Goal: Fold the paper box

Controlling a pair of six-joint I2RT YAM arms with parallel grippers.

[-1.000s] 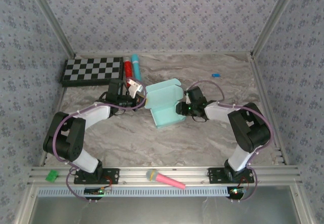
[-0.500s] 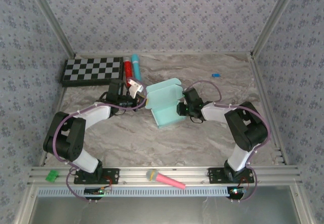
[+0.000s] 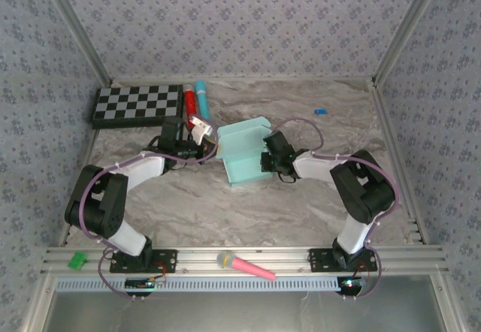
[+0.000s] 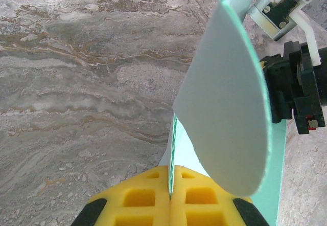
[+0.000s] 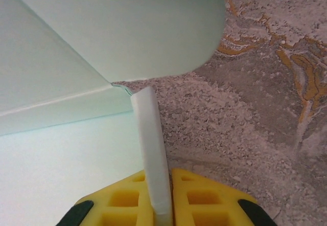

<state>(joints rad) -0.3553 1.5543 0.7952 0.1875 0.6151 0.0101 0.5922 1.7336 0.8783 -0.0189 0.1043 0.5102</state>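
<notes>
While the left gripper [image 4: 171, 187] clamps the paper box [image 3: 242, 158] by its left flap, the right gripper [image 5: 162, 198] pinches its right wall.

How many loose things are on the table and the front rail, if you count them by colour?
Aqua or turquoise: 2, the paper box and turquoise marker
Red: 1, red marker
Blue: 1, small blue piece
Black-and-white: 1, checkerboard
Pink: 1, pink toy microphone
Green: 1, green block
Total: 7
</notes>
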